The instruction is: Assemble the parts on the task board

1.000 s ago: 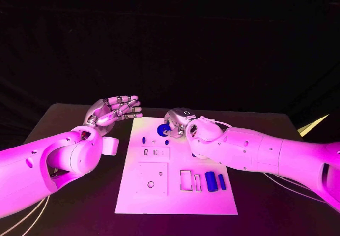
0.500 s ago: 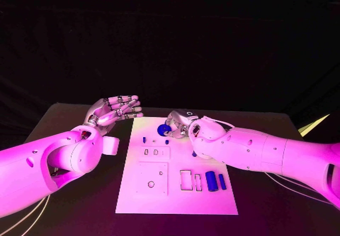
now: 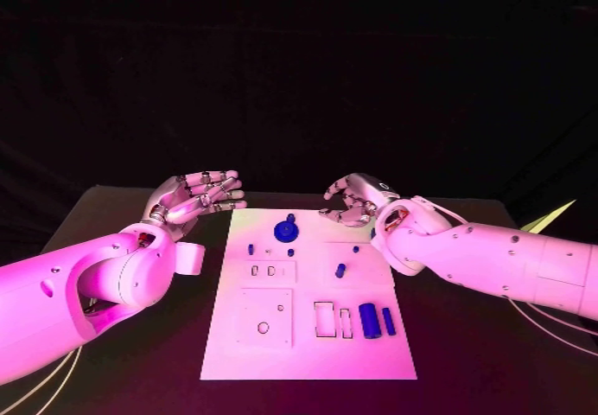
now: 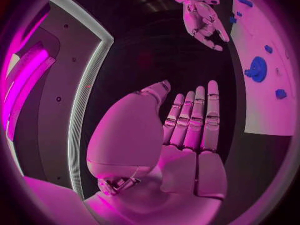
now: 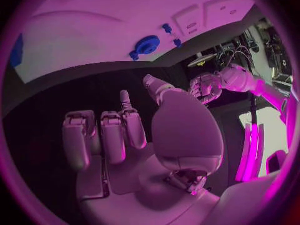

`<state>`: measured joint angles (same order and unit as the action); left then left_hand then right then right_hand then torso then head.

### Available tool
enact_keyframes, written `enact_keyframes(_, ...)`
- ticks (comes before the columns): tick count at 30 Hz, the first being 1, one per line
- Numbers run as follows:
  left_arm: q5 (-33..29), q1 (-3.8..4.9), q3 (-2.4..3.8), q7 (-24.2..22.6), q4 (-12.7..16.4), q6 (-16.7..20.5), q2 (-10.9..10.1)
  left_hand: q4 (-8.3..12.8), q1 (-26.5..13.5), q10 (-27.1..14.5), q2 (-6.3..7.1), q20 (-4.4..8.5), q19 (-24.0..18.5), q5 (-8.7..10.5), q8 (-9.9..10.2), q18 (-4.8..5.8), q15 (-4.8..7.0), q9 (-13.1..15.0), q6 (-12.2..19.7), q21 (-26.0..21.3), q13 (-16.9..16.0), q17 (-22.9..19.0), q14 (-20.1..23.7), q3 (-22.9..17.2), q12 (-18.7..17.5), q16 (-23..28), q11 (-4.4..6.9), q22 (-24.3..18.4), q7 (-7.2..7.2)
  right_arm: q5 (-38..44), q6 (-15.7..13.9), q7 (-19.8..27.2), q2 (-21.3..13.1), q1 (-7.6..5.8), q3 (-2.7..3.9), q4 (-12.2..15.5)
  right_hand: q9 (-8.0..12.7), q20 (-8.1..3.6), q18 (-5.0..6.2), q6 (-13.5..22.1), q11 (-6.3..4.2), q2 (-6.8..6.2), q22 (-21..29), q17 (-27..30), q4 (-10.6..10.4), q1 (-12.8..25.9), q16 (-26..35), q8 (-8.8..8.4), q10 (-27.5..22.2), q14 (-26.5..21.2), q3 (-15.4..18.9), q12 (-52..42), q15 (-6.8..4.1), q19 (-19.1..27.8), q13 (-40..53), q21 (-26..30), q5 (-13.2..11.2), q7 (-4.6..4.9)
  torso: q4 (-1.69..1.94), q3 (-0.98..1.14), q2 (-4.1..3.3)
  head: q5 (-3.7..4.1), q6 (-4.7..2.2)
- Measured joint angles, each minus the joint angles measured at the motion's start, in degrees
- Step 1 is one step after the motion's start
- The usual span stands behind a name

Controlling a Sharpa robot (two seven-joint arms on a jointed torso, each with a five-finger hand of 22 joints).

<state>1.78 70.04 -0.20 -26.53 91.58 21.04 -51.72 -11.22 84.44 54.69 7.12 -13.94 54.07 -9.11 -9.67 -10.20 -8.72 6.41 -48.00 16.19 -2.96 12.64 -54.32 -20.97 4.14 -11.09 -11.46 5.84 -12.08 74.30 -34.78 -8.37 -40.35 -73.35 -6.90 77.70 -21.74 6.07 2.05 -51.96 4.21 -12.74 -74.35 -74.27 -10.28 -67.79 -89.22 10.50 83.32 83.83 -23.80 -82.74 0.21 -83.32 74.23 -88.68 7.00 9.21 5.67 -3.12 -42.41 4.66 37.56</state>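
Note:
The white task board [image 3: 312, 350] lies in the middle of the black table. A blue round part [image 3: 287, 230] sits on its far left area, with nothing touching it. My right hand [image 3: 358, 197] hovers just beyond the board's far edge, fingers loosely curved and holding nothing. My left hand [image 3: 197, 194] is raised off the board's far left corner, palm toward me, fingers straight and empty. The left wrist view shows the left hand [image 4: 187, 130], the right hand [image 4: 201, 15] and the round part [image 4: 257, 69]. The right wrist view shows the right hand [image 5: 137, 135] and the round part [image 5: 147, 45].
Two blue cylinders [image 3: 378, 317] lie side by side on the board's near right, beside rectangular slots [image 3: 327, 317]. Small blue pegs [image 3: 339, 270] stand in the board's middle and left. A bright wedge [image 3: 549, 220] shows at the table's right edge.
My right hand has let go of the blue round part and drawn back to the right, beyond the board's far edge. The part stays on the board. The left hand has barely moved.

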Motion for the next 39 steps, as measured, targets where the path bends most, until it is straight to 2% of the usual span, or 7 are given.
enact_keyframes(3, 0.00, 0.00, 0.00, 0.00, -0.01, 0.00, -0.19, 0.00, 0.00, 0.00, 0.00, 0.00, 0.00, 0.00, 0.00, 0.00, 0.00, 0.00, 0.00, 0.00, 0.00, 0.20, 0.00, 0.00, 0.00, 0.00, 0.00, 0.00, 0.00, -4.93, 3.95, 3.71, -3.72, -0.79, 0.02, 1.43, 0.15, 0.00, 0.00, 0.06, 0.00, 1.42, 0.00, 0.00, 0.96, -1.64, 0.00, 0.00, 0.00, 0.00, 0.53, 0.50, 0.00, 0.00, 0.00, 0.00, 0.00, 0.08, -0.44, 0.19, 0.01, 0.01, -0.16)
enact_keyframes(4, 0.00, 0.00, 0.00, 0.00, -0.01, -0.02, -0.24, 0.00, 0.00, 0.00, 0.00, 0.00, 0.00, 0.00, 0.00, 0.00, 0.00, 0.00, 0.00, 0.00, 0.00, 0.20, 0.00, 0.00, 0.00, 0.00, 0.00, 0.00, 0.00, -6.40, 5.80, 5.82, -5.13, -0.97, 0.01, 1.66, 0.30, 0.00, 0.00, 0.06, 0.00, 1.44, 0.00, 0.00, 3.02, -5.21, 0.00, 0.00, 0.00, 0.00, -0.79, 0.66, 0.00, 0.00, 0.00, 0.00, 0.00, 0.09, -0.57, 0.24, 0.01, 0.03, -0.22)
enact_keyframes(8, 0.00, 0.00, 0.00, 0.00, 0.00, -0.28, -0.30, 0.00, 0.00, 0.00, 0.00, 0.00, 0.00, 0.00, 0.00, 0.00, 0.00, 0.00, 0.00, 0.00, 0.00, 0.20, 0.00, 0.00, 0.00, 0.00, 0.00, 0.00, 0.00, -7.09, 9.89, 11.00, -8.24, -1.18, -0.05, 2.09, 0.37, 0.01, 0.00, 0.05, 0.00, 0.27, 0.00, 0.00, 4.29, -7.28, 0.00, -0.01, -0.01, 0.00, -1.74, 0.66, 0.00, -0.01, 0.00, 0.00, 0.00, 0.09, -1.14, 0.51, -0.02, -0.02, -0.44)
enact_keyframes(14, 0.00, -0.06, -0.01, -0.05, -0.28, -0.67, -0.08, 0.00, 0.00, 0.00, 0.00, 0.00, 0.00, 0.00, 0.00, 0.00, 0.00, 0.00, 0.00, 0.00, 0.00, 0.20, 0.00, 0.00, 0.00, 0.00, 0.00, 0.00, 0.00, -6.63, 12.52, 13.88, -11.02, -1.17, -0.09, 1.01, 0.45, 0.20, 0.00, 0.06, 0.50, -0.51, 0.00, 0.00, 4.79, -8.06, 0.00, -0.66, -0.52, 0.00, -1.27, 1.31, 0.00, -0.19, 0.00, 0.00, 0.00, 0.10, -1.78, 0.82, -0.18, 0.18, -0.51)
enact_keyframes(22, 0.00, -0.13, -0.03, -0.12, -0.65, -0.96, 0.10, 0.00, 0.00, 0.00, 0.00, 0.00, 0.00, 0.00, 0.00, 0.00, 0.00, 0.00, 0.00, 0.00, 0.00, 0.20, 0.00, 0.00, 0.00, 0.00, 0.00, 0.00, 0.00, -6.51, 13.49, 15.13, -11.74, -0.29, -0.10, -2.84, 0.79, 0.20, 0.00, 0.22, 0.50, -0.78, 0.00, 0.00, 5.04, -8.32, 0.00, -0.68, -0.53, 0.02, -1.01, 1.33, 0.02, -0.19, 0.00, 0.00, 0.00, 0.25, -1.82, 0.92, -0.21, 0.65, -0.13)
enact_keyframes(36, 0.00, -0.21, -0.05, -0.15, -0.96, -1.07, 0.14, 0.00, 0.00, 0.00, 0.00, 0.00, 0.00, 0.00, 0.00, 0.00, 0.00, 0.00, 0.00, 0.00, 0.00, 0.21, 0.00, 0.00, 0.00, 0.00, 0.00, 0.01, 0.00, -6.88, 14.19, 14.93, -9.69, 1.94, -0.12, -7.44, 1.11, 0.20, 0.00, 0.76, 0.51, -0.78, 0.00, 0.00, 5.11, -8.32, 0.00, -1.22, -0.54, 0.40, -0.94, 1.90, 0.41, -0.19, 0.00, 0.00, 0.00, 0.53, -1.76, 0.78, -0.13, 0.30, 0.55)
enact_keyframes(39, 0.00, -0.21, -0.05, -0.15, -1.02, -1.09, 0.16, 0.00, 0.00, 0.00, 0.00, 0.00, 0.00, 0.00, 0.00, 0.00, 0.00, 0.00, 0.00, 0.00, 0.00, 0.21, 0.00, 0.00, 0.00, 0.00, 0.00, 0.01, 0.00, -6.99, 14.27, 14.82, -9.15, 2.32, -0.12, -7.99, 1.14, 0.20, 0.00, 1.05, 0.51, -0.78, 0.00, 0.00, 5.10, -8.32, 0.00, -2.15, -0.55, 0.40, -0.93, 2.01, 0.41, -0.19, 0.00, 0.00, 0.00, 0.46, -1.79, 0.77, -0.11, 0.22, 0.69)
